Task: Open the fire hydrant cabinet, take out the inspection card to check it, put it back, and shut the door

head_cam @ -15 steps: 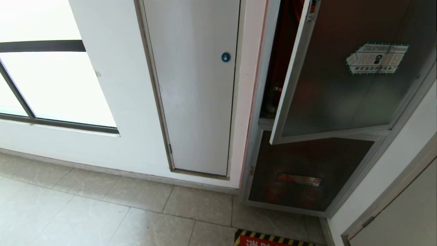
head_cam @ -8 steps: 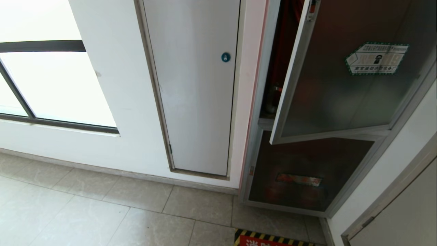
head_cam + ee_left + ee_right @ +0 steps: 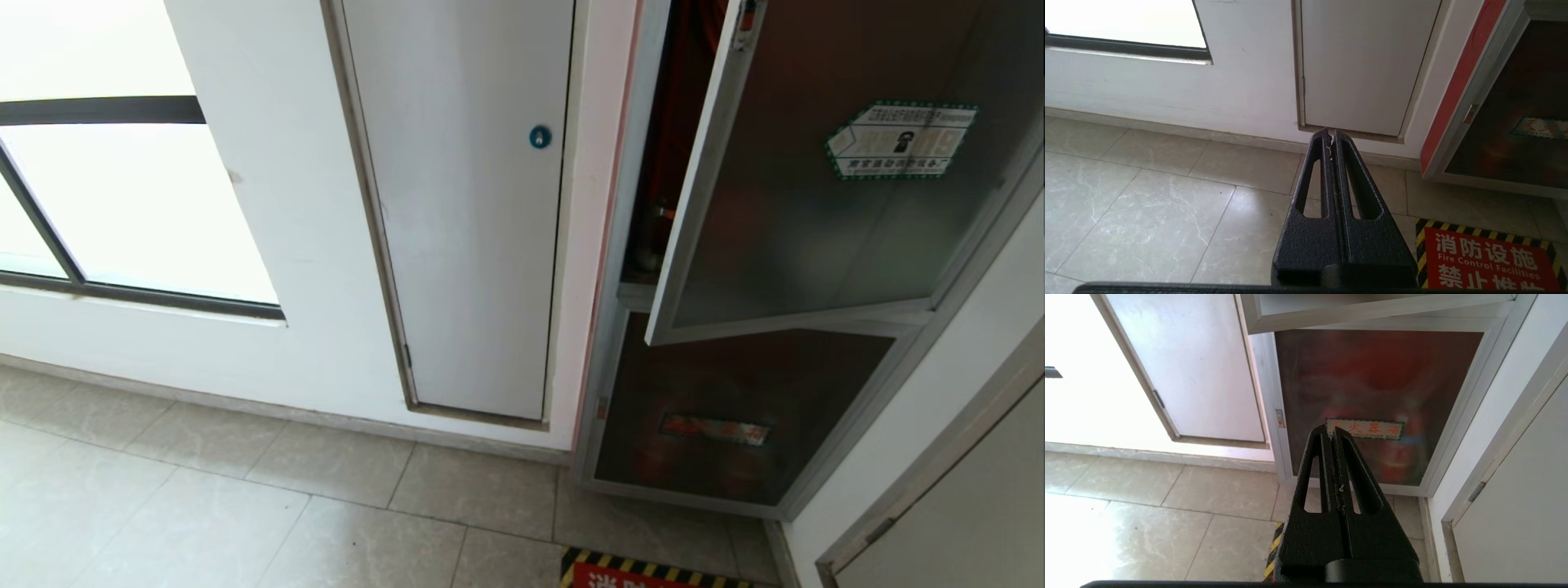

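Observation:
The fire hydrant cabinet is set in the wall at the right of the head view, its silver frame around a red interior. Its door, dark tinted glass in an aluminium frame, stands ajar, swung out from the left edge, with the orange-red latch at the top. The inspection card is visible on the door's glass. Neither arm shows in the head view. My left gripper hangs shut and empty above the floor tiles. My right gripper is shut and empty, pointing at the lower glass panel, below the door's bottom edge.
A white panel with a round blue lock sits left of the cabinet. Below the door is a dark glass panel with a red label. A red floor sign with hazard stripes lies in front. A grey door stands at the far right.

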